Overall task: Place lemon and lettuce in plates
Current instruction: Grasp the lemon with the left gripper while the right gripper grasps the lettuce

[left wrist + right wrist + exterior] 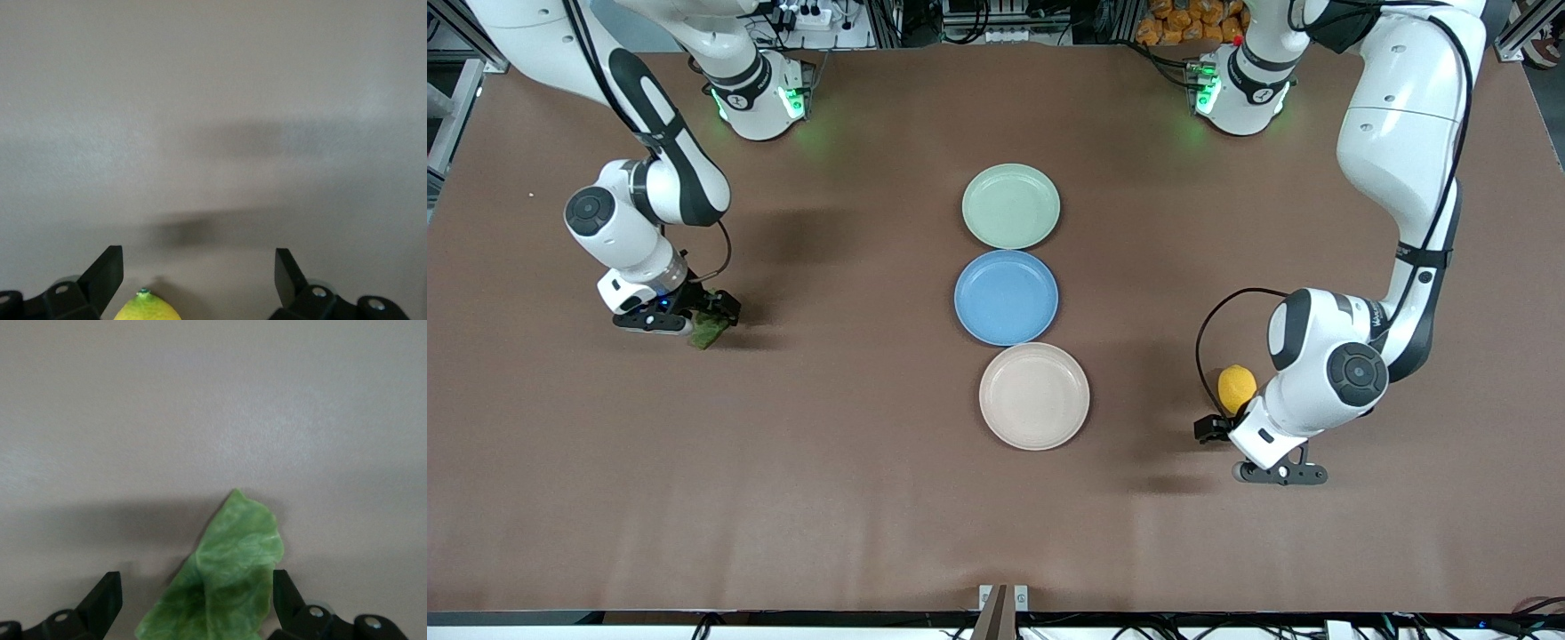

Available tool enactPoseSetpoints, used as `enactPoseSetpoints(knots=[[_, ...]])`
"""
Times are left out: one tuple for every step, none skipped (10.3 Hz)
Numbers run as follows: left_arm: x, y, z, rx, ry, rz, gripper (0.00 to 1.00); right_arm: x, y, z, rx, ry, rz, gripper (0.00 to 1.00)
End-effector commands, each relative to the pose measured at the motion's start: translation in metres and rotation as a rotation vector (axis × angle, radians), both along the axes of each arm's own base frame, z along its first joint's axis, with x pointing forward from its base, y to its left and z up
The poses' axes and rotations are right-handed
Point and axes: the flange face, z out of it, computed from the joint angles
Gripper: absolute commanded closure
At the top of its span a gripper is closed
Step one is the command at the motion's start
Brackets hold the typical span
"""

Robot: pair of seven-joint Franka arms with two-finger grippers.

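Note:
The lemon (1236,387) lies on the brown table toward the left arm's end. My left gripper (1213,429) is low beside it and open. In the left wrist view the lemon's tip (147,308) shows between the spread fingers (107,272), nearer one of them; my left gripper (199,272) holds nothing. The lettuce (708,332) lies on the table toward the right arm's end. My right gripper (719,313) is low over it and open. In the right wrist view the lettuce (223,580) lies between the fingers (285,593) of my right gripper (197,595). The mint green plate (1010,205) and the beige plate (1034,396) are empty.
A blue plate (1006,296) sits between the two plates, in a row at mid-table. The mint plate is farthest from the front camera, the beige one nearest. Brown table (854,462) surrounds them.

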Motion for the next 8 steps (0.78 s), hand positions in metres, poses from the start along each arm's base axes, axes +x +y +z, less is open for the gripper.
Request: enactPoseSetpoints(knots=[[-0.014,0.009,-0.021,0.020,0.047,-0.017,0.00,-0.002,-0.011,-0.017,0.004,-0.002,-0.011,0.00],[-0.019,0.013,-0.028,0.049,0.056,-0.039,0.00,-0.002,-0.010,-0.023,0.004,-0.011,-0.010,0.00],[-0.024,0.015,-0.033,0.083,0.065,-0.067,0.00,-0.002,-0.010,-0.029,0.003,-0.020,-0.010,0.00],[-0.029,0.017,-0.038,0.112,0.070,-0.091,0.00,-0.002,-0.010,-0.030,0.003,-0.024,-0.010,0.03],[-0.033,0.019,-0.039,0.125,0.076,-0.098,0.00,-0.001,-0.011,-0.028,0.003,-0.024,-0.010,0.26],[-0.035,0.018,-0.037,0.125,0.078,-0.091,0.00,0.000,-0.012,-0.025,0.003,-0.017,-0.007,0.73],[-0.038,0.014,-0.036,0.126,0.083,-0.085,0.00,0.002,-0.014,-0.016,0.004,0.001,-0.010,0.99],[-0.042,0.012,-0.036,0.129,0.090,-0.078,0.00,0.001,-0.011,-0.006,0.005,0.031,-0.005,1.00]])
